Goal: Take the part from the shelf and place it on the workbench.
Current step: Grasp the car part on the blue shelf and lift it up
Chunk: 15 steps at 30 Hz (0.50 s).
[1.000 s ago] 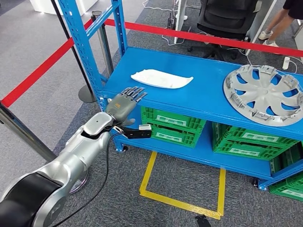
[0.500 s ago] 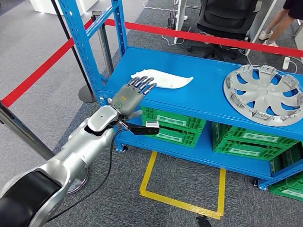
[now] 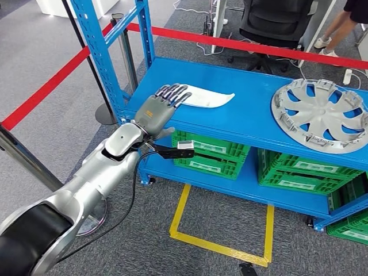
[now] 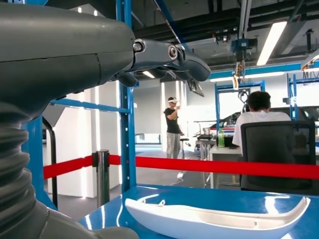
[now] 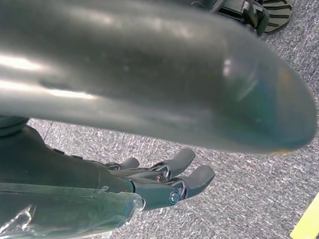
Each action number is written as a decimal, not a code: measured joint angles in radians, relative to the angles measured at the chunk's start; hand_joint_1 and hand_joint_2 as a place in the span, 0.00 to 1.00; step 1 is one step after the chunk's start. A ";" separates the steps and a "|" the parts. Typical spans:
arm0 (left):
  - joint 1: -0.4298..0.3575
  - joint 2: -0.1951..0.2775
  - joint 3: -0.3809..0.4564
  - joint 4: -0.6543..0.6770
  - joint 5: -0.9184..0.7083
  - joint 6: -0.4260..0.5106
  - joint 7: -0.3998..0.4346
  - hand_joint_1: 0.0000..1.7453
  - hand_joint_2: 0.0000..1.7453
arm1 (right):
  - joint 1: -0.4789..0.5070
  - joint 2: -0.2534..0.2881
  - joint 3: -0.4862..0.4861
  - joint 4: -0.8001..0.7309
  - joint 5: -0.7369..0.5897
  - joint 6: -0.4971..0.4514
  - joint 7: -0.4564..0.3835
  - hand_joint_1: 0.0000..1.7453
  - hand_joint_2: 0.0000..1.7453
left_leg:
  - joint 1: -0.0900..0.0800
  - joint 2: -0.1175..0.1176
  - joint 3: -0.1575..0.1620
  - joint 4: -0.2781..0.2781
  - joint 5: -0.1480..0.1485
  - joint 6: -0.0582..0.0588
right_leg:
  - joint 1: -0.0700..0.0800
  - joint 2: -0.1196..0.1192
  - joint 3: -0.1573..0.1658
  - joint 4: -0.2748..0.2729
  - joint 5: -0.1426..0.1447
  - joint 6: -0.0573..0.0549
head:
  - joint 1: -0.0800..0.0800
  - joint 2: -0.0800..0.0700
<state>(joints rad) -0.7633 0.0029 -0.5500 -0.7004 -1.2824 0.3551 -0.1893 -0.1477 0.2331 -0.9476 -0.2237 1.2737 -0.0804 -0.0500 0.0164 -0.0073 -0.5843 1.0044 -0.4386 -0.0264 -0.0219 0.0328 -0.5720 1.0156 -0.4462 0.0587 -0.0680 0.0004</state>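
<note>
Left hand (image 3: 161,106), metal-grey, fingers extended and apart, empty, hovers over the near end of the part (image 3: 204,96): a long, white, shallow moulded plastic piece lying flat on the glossy blue shelf (image 3: 243,118). Right hand (image 5: 165,181) hangs over grey carpet, fingers loosely extended, empty.

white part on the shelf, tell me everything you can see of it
The white part is a long, shallow, curved piece that looks like moulded plastic, tapering to a point at one end. It lies flat on the top blue shelf, hollow side up, with a raised rim along its edges. The left hand hovers open over its blunt end; whether the fingers touch it cannot be told.
</note>
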 joint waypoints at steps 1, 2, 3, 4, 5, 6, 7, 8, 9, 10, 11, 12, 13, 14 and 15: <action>-0.002 0.000 -0.002 0.001 0.003 -0.008 0.000 0.00 1.00 | 0.000 0.000 0.000 0.000 0.000 0.000 0.000 0.00 0.00 | 0.000 0.000 0.000 0.000 0.000 0.000 | 0.000 0.000 0.000 0.000 0.000 0.000 | 0.000 0.000; -0.005 0.000 -0.004 0.002 0.006 -0.019 -0.001 0.00 1.00 | 0.000 0.000 0.000 0.000 -0.001 0.000 0.000 0.00 0.00 | 0.000 0.000 0.000 0.000 0.000 0.000 | 0.000 0.000 0.000 0.000 0.000 0.000 | 0.000 0.000; -0.008 0.000 -0.006 0.005 0.011 -0.034 -0.002 0.00 1.00 | 0.000 0.000 0.000 0.000 -0.002 -0.001 0.000 0.00 0.00 | 0.000 0.000 0.000 0.000 0.000 0.000 | 0.000 0.000 0.000 0.000 0.000 0.000 | 0.000 0.000; -0.012 -0.001 -0.008 0.010 0.017 -0.050 -0.004 0.00 1.00 | 0.000 0.000 0.000 0.000 -0.003 -0.001 0.000 0.00 0.00 | 0.000 0.000 0.000 0.000 0.000 0.000 | 0.000 0.000 0.000 0.000 0.000 0.000 | 0.000 0.000; -0.016 -0.002 -0.010 0.015 0.025 -0.067 -0.006 0.00 1.00 | 0.000 0.000 0.000 0.000 -0.004 -0.001 0.000 0.00 0.00 | 0.000 0.000 0.000 0.000 0.000 0.000 | 0.000 0.000 0.000 0.000 0.000 0.000 | 0.000 0.000; -0.021 -0.002 -0.012 0.022 0.031 -0.084 -0.009 0.00 1.00 | 0.000 0.000 0.000 0.000 -0.006 -0.001 0.000 0.00 0.00 | 0.000 0.000 0.000 0.000 0.000 0.000 | 0.000 0.000 0.000 0.000 0.000 0.000 | 0.000 0.000; -0.026 -0.003 -0.014 0.029 0.038 -0.098 -0.011 0.00 1.00 | 0.000 0.000 0.000 0.000 -0.007 -0.001 0.000 0.00 0.00 | 0.000 0.000 0.000 0.000 0.000 0.000 | 0.000 0.000 0.000 0.000 0.000 0.000 | 0.000 0.000; -0.030 -0.003 -0.016 0.036 0.044 -0.110 -0.014 0.00 1.00 | 0.000 0.000 0.000 0.000 -0.009 -0.001 0.000 0.00 0.00 | 0.000 0.000 0.000 0.000 0.000 0.000 | 0.000 0.000 0.000 0.000 0.000 0.000 | 0.000 0.000; -0.034 -0.003 -0.018 0.044 0.049 -0.121 -0.018 0.00 1.00 | 0.000 0.000 0.000 0.000 -0.010 -0.001 0.000 0.00 0.00 | 0.000 0.000 0.000 0.000 0.000 0.000 | 0.000 0.000 0.000 0.000 0.000 0.000 | 0.000 0.000; -0.039 -0.004 -0.019 0.053 0.056 -0.134 -0.023 0.00 1.00 | 0.000 0.000 0.001 0.000 -0.011 -0.001 0.000 0.00 0.00 | 0.000 0.000 0.000 0.000 0.000 0.000 | 0.000 0.000 0.000 0.000 0.000 0.000 | 0.000 0.000; -0.045 -0.004 -0.020 0.062 0.063 -0.147 -0.029 0.00 1.00 | 0.000 0.000 0.001 0.000 -0.012 -0.001 0.000 0.00 0.00 | 0.000 0.000 0.000 0.000 0.000 0.000 | 0.000 0.000 0.000 0.000 0.000 0.000 | 0.000 0.000; -0.050 -0.004 -0.022 0.072 0.070 -0.163 -0.036 0.00 1.00 | 0.000 0.000 0.001 0.000 -0.013 -0.001 0.000 0.00 0.00 | 0.000 0.000 0.000 0.000 0.000 0.000 | 0.000 0.000 0.000 0.000 0.000 0.000 | 0.000 0.000; -0.056 -0.004 -0.023 0.082 0.077 -0.179 -0.042 0.00 1.00 | 0.000 0.000 0.002 0.000 -0.014 -0.001 0.000 0.00 0.00 | 0.000 0.000 0.000 0.000 0.000 0.000 | 0.000 0.000 0.000 0.000 0.000 0.000 | 0.000 0.000; -0.061 -0.004 -0.026 0.091 0.083 -0.191 -0.047 0.00 1.00 | 0.000 0.000 0.003 0.000 -0.015 -0.001 0.000 0.00 0.00 | 0.000 0.000 0.000 0.000 0.000 0.000 | 0.000 0.000 0.000 0.000 0.000 0.000 | 0.000 0.000; -0.065 -0.004 -0.028 0.099 0.089 -0.199 -0.051 0.00 1.00 | 0.000 0.000 0.004 0.000 -0.015 -0.001 0.000 0.00 0.00 | 0.000 0.000 0.000 0.000 0.000 0.000 | 0.000 0.000 0.000 0.000 0.000 0.000 | 0.000 0.000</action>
<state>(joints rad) -0.8284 -0.0010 -0.5782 -0.6018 -1.1939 0.1565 -0.2403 -0.1474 0.2331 -0.9434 -0.2235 1.2583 -0.0813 -0.0500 0.0164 -0.0073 -0.5843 1.0044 -0.4382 -0.0262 -0.0219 0.0329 -0.5721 1.0156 -0.4459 0.0586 -0.0680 0.0004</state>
